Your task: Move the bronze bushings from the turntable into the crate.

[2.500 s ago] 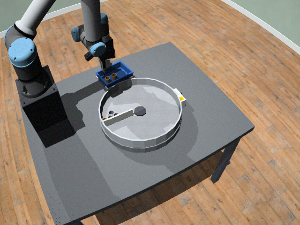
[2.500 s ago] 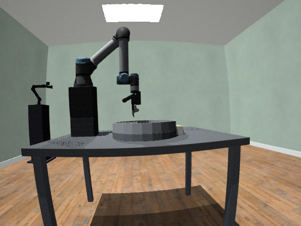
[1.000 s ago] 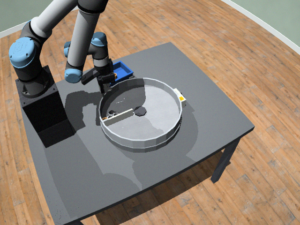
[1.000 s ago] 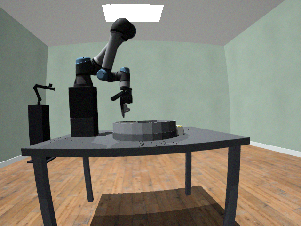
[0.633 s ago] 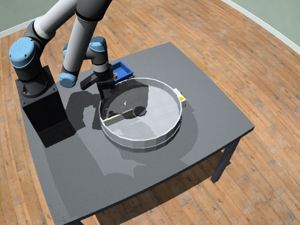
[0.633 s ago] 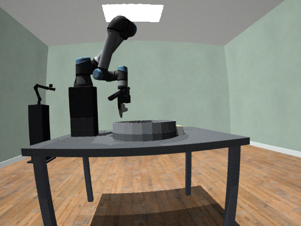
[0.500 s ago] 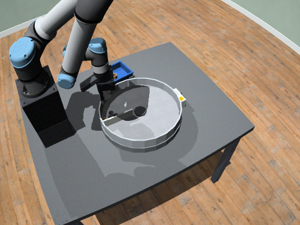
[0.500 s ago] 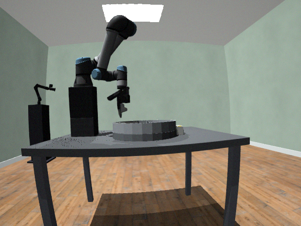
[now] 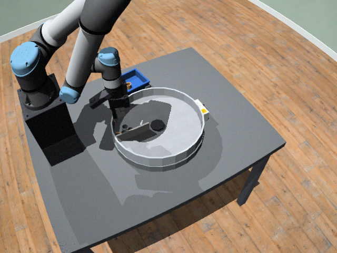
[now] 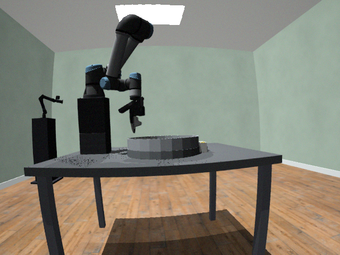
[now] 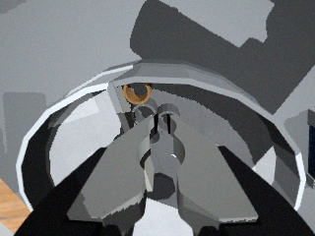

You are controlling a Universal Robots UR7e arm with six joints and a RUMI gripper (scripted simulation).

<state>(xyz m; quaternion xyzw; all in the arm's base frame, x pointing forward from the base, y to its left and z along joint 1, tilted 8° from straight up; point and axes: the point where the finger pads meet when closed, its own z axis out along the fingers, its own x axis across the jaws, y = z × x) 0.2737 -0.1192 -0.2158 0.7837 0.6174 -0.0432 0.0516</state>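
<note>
Narrow-set and gripping nothing, the gripper is hovering above the turntable; crowded steel bushings are risking collision beside the bronze bushing.

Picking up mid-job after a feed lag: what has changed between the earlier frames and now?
The end effector has swung from above the crate to over the near-arm side of the turntable. Nothing visible was taken hold of or let go. The bronze bushing by the divider stayed put.
</note>
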